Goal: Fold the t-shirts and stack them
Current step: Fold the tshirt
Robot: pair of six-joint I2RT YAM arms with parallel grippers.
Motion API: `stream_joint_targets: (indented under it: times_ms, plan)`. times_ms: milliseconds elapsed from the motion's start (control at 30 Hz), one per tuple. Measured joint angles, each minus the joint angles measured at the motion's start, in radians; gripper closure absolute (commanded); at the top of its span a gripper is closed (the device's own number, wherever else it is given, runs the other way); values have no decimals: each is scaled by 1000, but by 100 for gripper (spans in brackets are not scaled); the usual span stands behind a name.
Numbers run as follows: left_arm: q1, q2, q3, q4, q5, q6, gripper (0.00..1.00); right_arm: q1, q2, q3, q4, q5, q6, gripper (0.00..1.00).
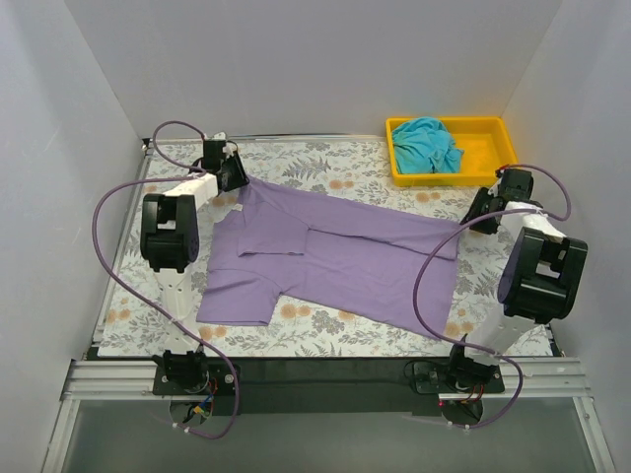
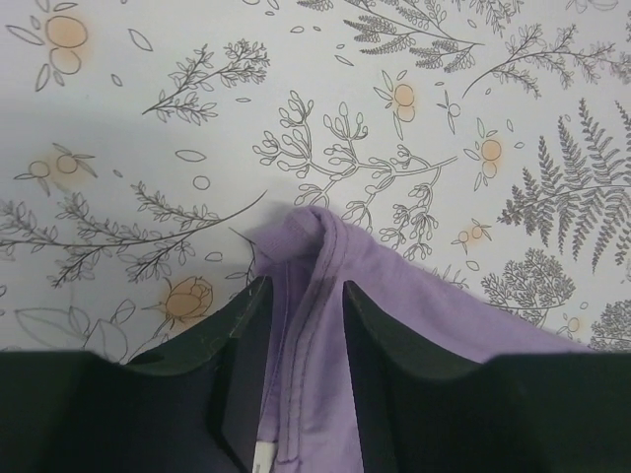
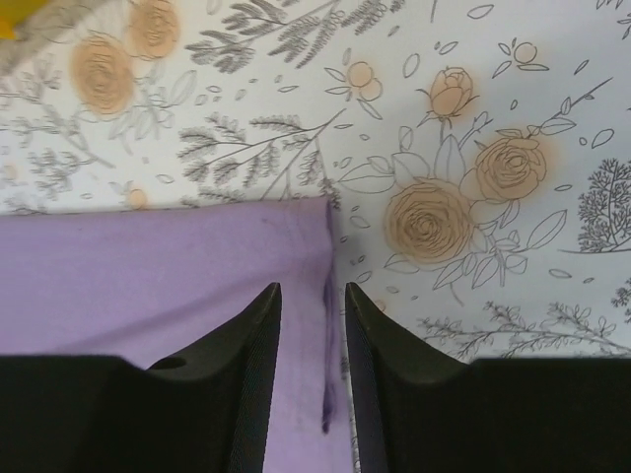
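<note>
While the teal t-shirt [image 1: 426, 144] sits heaped in the yellow tray [image 1: 490, 168], the lavender t-shirt [image 1: 335, 258] lies spread left of and nearer than that tray. From the left wrist, my left gripper [image 2: 304, 286] is open around its bunched edge; from the right, my right gripper [image 3: 309, 291] is open around its hem.

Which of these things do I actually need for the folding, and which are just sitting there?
Needed:
purple shirt, between the open fingers of left gripper and right gripper

Just there:
teal shirt
yellow tray holding the teal shirt
flowered table cover
</note>
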Motion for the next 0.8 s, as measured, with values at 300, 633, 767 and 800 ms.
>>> stream_joint_targets:
  times_ms: [300,633,767,800]
  plan:
    - [-1,-181,-19,-161,-55,-87,63,58,-235,-139,-31,-88,139,66]
    - [-94,-274,-104,-198,-56,-117,63,58,-246,-232,-100,-48,225,66]
    - [-136,-224,-111,-216,-56,-122,63,58,-246,-236,-98,-9,242,65]
    - [-143,-211,-110,-216,-56,-123,63,58,-245,-240,-96,-2,245,65]
